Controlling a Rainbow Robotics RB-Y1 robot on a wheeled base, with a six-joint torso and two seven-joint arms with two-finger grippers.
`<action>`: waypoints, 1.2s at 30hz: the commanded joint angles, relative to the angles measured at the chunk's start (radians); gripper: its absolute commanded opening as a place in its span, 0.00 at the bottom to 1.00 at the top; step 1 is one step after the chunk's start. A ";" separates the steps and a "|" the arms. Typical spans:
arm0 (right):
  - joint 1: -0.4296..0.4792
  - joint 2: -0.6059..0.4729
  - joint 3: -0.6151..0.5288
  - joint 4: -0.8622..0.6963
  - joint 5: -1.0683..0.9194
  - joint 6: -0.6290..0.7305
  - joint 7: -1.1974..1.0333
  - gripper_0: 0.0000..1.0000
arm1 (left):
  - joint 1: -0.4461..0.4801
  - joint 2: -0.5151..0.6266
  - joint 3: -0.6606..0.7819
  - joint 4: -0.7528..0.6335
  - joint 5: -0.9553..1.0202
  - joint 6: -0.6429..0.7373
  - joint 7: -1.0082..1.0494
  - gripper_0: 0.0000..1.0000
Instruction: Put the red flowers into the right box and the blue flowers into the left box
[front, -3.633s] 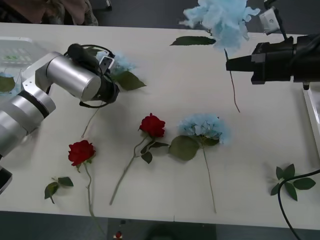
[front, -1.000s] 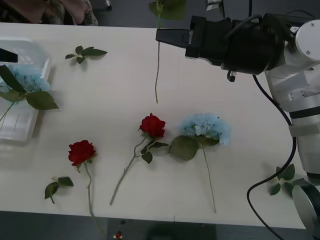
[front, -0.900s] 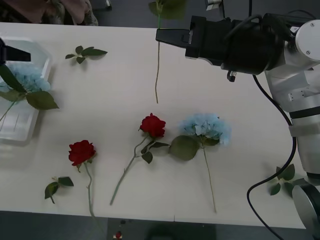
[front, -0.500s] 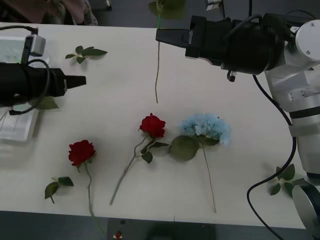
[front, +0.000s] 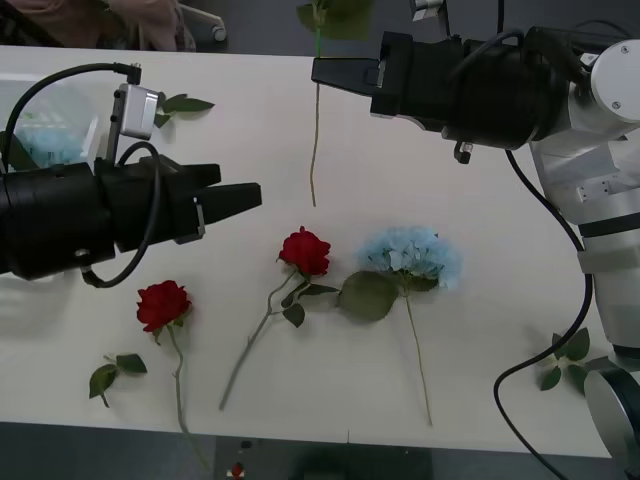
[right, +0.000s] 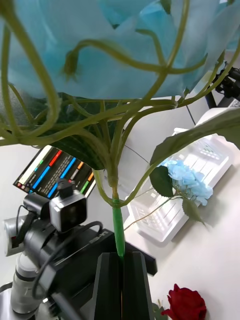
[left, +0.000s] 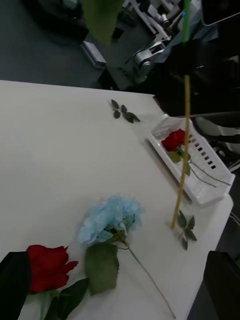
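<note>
- A blue flower (right: 125, 45) is hanging from the right gripper (right: 121, 260), high over the far middle of the worktop (front: 480, 340); its stem (front: 315, 130) is dangling straight down, tip above the surface.
- The right gripper's black fingers (right: 107, 280) are pressing together on that green stem just under the leaves.
- A second blue flower (front: 412, 253) is lying flat mid-worktop, its big green leaf (front: 367, 296) pointing left, its thin stem running toward the near edge.
- A third blue flower (right: 187, 181) is lying in the left box (right: 210, 165), a white ribbed tray at the worktop's far left.
- One red flower (front: 305, 250) is lying just left of the flat blue flower, stem angling down-left.
- Another red flower (front: 162, 304) is lying further left near the front edge, clear of the left arm.
- A third red flower (left: 175, 140) is already sitting in the right box (left: 200, 190), at the right edge of the worktop.
- The left gripper (front: 235, 198) is hovering above the worktop left of centre, pointing right toward the middle rose, its fingers (left: 12, 285) spread wide and gripping nothing.
- Loose leaf sprigs are lying around: one far left by the left arm (front: 180, 103), one front left (front: 115, 372), one near the right box (left: 184, 227).
</note>
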 joint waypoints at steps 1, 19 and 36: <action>-0.025 0.010 0.002 -0.027 -0.008 -0.002 -0.023 0.00 | -0.013 0.011 -0.079 -0.057 0.035 -0.082 0.048 1.00; -0.025 0.010 0.002 -0.027 -0.008 -0.002 -0.023 0.00 | -0.144 -0.115 -0.266 0.021 -0.214 -0.208 0.064 0.63; -0.025 0.010 0.002 -0.027 -0.008 -0.002 -0.023 0.16 | -0.144 -0.087 -0.261 0.055 -0.209 -0.254 0.058 0.00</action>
